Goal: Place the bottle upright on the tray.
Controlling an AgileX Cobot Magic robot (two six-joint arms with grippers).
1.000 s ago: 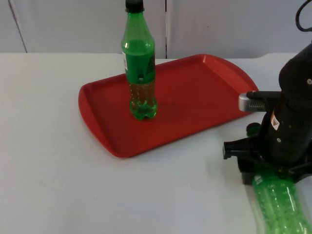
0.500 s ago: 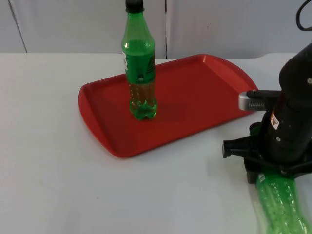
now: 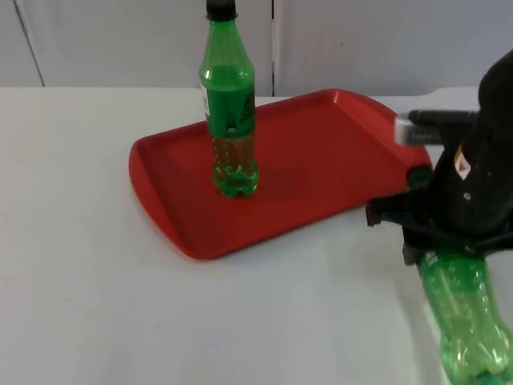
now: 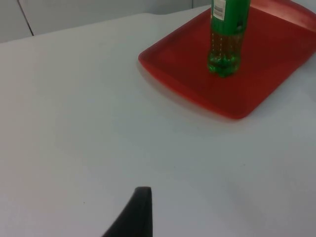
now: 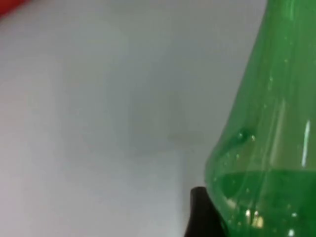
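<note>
My right hand (image 3: 437, 249) is clamped on the green bottle's (image 3: 465, 321) neck end; I judge the bottle light, slick, squashy plastic.

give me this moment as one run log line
right gripper: shut on lying bottle, right of tray | upright bottle: on tray | left gripper: waits over table

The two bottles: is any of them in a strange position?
One bottle stands upright on the red tray. The second bottle is off the tray, tilted, base toward the camera, neck gripped by the right gripper. Nothing is spilled.
</note>
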